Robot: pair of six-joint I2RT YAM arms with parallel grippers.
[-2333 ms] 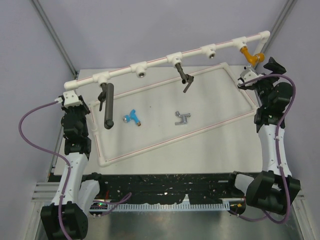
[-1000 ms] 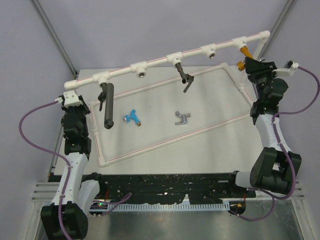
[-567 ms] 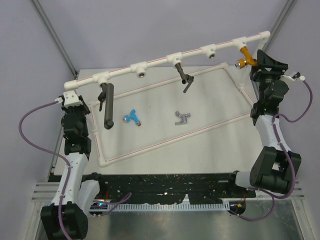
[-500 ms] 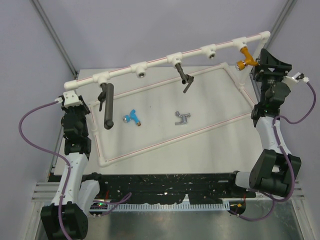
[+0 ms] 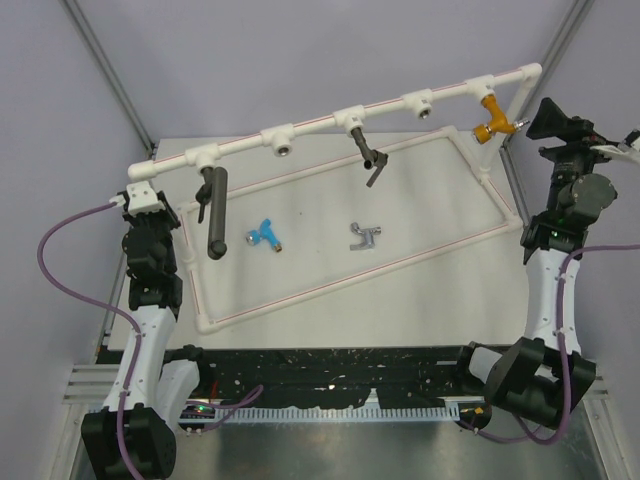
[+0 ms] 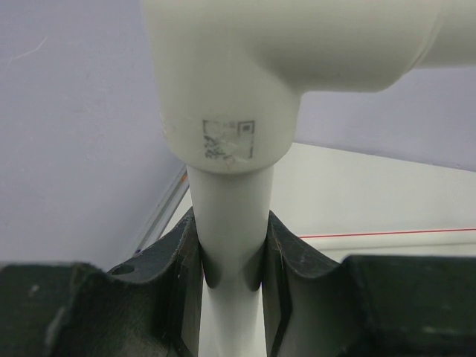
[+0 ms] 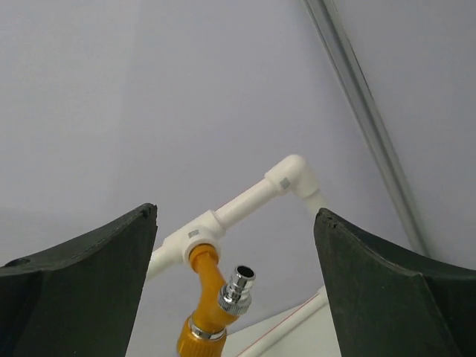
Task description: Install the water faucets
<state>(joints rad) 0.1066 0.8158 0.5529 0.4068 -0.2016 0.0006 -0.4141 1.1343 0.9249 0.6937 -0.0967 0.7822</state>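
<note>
Left pincer: pinching the upright pipe; hold steady.
Right pincer: spread, empty, near the mounted orange faucet.
Next grasp: orange faucet body, to turn it further.

Pale table, white pipe frame, blue faucet, silver faucet

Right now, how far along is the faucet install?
Under way: the orange-gold faucet hangs from the right-end socket of the white pipe frame; the right gripper is open, apart from it. In hand: no faucet; the left gripper clamps a frame upright. Left: the blue faucet and silver faucet lie on the table.
</note>
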